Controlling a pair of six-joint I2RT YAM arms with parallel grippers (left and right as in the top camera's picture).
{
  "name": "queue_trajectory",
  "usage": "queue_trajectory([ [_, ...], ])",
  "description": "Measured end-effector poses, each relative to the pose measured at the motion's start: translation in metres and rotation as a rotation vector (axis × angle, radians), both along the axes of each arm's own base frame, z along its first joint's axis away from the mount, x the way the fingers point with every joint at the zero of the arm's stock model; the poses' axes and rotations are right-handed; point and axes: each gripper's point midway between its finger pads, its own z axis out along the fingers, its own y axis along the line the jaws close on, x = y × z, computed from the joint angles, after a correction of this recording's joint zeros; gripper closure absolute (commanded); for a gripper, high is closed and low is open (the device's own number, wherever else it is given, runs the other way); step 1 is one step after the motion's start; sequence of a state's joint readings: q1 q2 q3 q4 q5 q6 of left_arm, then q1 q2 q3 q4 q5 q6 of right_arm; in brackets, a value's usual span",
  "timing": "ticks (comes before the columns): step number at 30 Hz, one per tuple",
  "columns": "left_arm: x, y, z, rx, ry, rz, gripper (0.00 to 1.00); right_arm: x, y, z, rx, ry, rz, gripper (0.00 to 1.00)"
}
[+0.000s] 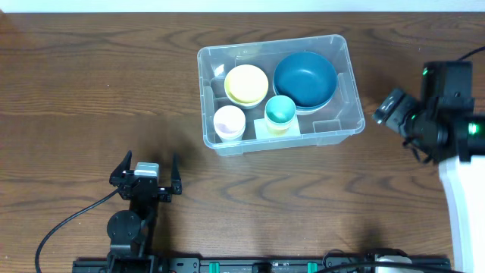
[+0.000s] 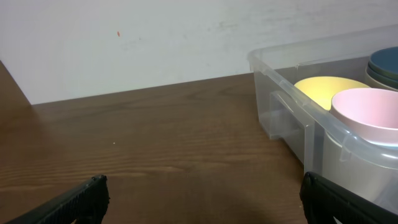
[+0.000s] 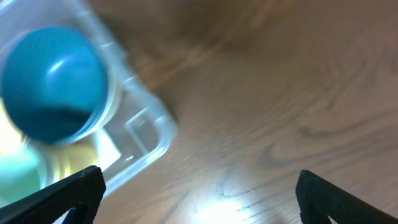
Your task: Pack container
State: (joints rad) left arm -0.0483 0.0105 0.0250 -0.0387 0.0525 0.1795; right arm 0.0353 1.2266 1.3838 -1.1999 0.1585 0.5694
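Sitting toward the far middle of a dark wooden table [image 1: 76, 91], the clear plastic container [image 1: 273, 43] was seen from overhead, open-topped and turned slightly askew. Four pieces of tableware stood inside it. A dark blue bowl [image 1: 305, 80] filled the right side (paler rims showed beneath it, so it seemed to top a short stack). A yellow bowl [image 1: 245, 84] sat to its left. A teal cup [image 1: 280, 111] stood nearer the robot, between the two bowls. A pale pink cup [image 1: 229, 120] occupied the near left corner.

The left gripper [image 1: 150, 168] was low over the table near the robot's edge, to the left of the container and well apart from it. Its two black fingers were spread wide with nothing between them. From the left wrist camera, bare wood lay ahead. The container's corner rose at the right, with the pink cup and the yellow bowl visible through its clear wall.

The right gripper [image 3: 199, 193] was out beyond the container's right end, near it but not touching. Its wrist view was blurred. Even so, it showed both fingertips far apart over bare wood, holding nothing, with the container's corner and the blue bowl at upper left.
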Motion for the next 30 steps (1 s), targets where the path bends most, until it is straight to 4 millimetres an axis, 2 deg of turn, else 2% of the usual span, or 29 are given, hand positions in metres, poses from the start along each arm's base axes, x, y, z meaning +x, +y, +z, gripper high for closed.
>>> queue_trajectory([
  [3,0.0,0.0,0.0,0.0,0.0,0.0,0.02,-0.014,0.015,0.021,-0.031,-0.073,0.088,0.01],
  [8,0.0,0.0,0.0,0.0,0.0,0.0,0.02,-0.035,0.01,0.058,-0.075,-0.254,0.11,0.01],
  [15,0.0,0.0,0.0,0.0,0.0,0.001,0.02,-0.031,0.008,0.101,-0.072,-0.73,0.087,0.01],
  [17,0.0,0.0,0.0,0.0,0.0,0.001,0.02,-0.03,0.01,0.1,-0.059,-0.822,0.094,0.01],
  [22,0.0,0.0,0.0,0.0,0.0,0.001,0.02,-0.029,0.019,0.075,-0.036,-0.993,0.134,0.01],
  [30,0.0,0.0,0.0,0.0,0.0,0.001,0.02,-0.038,0.026,0.018,-0.048,-1.089,0.193,0.01],
])
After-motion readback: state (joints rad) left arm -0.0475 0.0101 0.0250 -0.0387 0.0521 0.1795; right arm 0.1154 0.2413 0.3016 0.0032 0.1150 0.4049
